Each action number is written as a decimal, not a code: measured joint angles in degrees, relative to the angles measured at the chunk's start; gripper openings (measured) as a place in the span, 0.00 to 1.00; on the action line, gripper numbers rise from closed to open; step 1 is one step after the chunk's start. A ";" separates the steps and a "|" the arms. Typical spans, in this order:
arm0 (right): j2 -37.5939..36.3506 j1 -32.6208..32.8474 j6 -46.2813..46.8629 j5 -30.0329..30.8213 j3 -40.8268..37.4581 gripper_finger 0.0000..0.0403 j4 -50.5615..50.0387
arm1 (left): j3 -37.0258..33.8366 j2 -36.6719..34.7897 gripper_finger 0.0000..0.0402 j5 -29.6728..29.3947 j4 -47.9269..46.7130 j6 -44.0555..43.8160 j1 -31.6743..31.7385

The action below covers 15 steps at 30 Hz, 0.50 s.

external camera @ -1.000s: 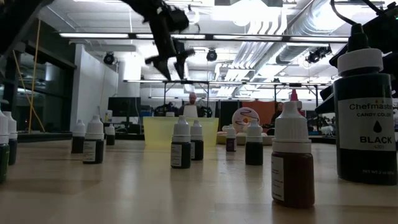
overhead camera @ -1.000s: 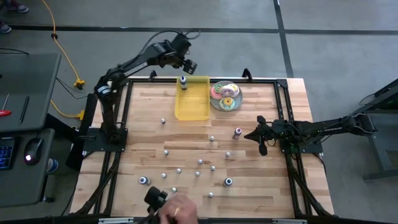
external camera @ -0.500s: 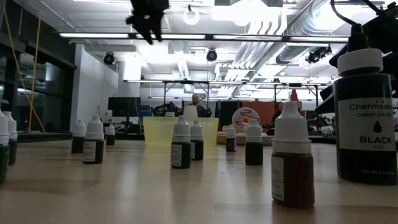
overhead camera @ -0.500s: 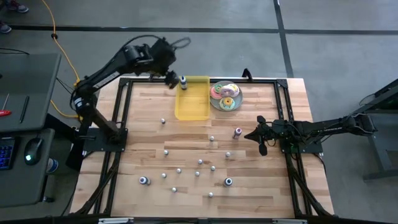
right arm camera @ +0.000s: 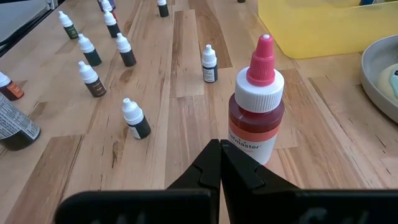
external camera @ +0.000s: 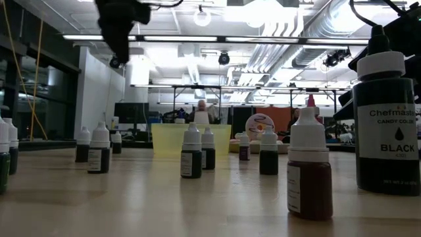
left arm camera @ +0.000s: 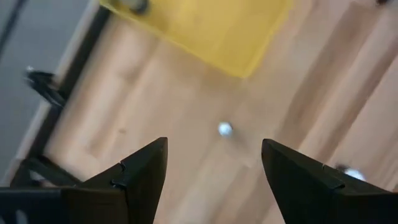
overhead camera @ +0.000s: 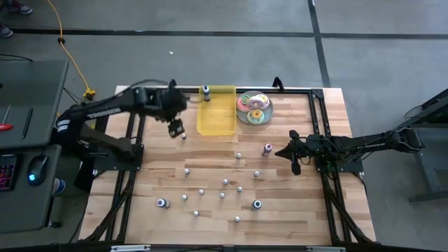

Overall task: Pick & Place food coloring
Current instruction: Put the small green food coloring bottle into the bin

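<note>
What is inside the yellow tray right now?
One food coloring bottle stands upright inside the yellow tray, at its far end. The rest of the tray floor shows bare from above. In the low view, the tray's front wall hides the bottle's lower part.

The wooden table point(overhead camera: 294, 210) carries a yellow tray point(overhead camera: 216, 114) at its far edge, with one bottle point(overhead camera: 206, 91) standing in the tray's far end; a plate point(overhead camera: 253, 108) of doughnuts sits just beside the tray; small food coloring bottles point(overhead camera: 225, 183) stand scattered over the table's middle and near half, well apart; a red-capped bottle point(right arm camera: 257, 99) stands near the plate.
</note>
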 joint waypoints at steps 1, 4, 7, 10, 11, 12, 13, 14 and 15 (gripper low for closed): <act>0.02 0.00 0.00 0.02 0.00 0.00 0.02 | -2.70 -0.76 0.63 0.37 1.01 -1.06 -0.57; 0.01 -0.01 0.00 0.02 0.00 0.00 0.01 | -9.49 -2.05 0.63 1.02 4.67 -3.16 -1.55; 0.02 0.00 0.00 0.02 0.00 0.00 0.02 | -14.12 -2.40 0.63 2.46 7.19 -3.37 -1.61; 0.02 -0.02 0.00 0.02 0.00 0.00 0.00 | -17.07 -1.88 0.63 3.05 8.55 -3.32 -1.61; 0.02 -0.01 -0.01 0.02 -0.01 0.00 0.02 | -17.75 -1.52 0.63 3.07 9.25 -3.30 -1.59; 0.02 -0.02 0.00 0.02 -0.02 0.00 0.02 | -18.27 -1.09 0.63 3.07 10.01 -3.24 -1.57; 0.00 -0.02 0.00 0.02 0.00 0.00 0.00 | -18.60 -0.51 0.63 3.09 10.44 -3.17 -1.57; 0.01 -0.01 0.00 0.02 -0.01 0.00 0.02 | -18.67 0.21 0.63 3.09 10.87 -3.17 -1.57; 0.02 -0.02 0.00 0.01 0.00 0.00 0.02 | -18.69 1.00 0.63 3.12 11.63 -3.12 -1.57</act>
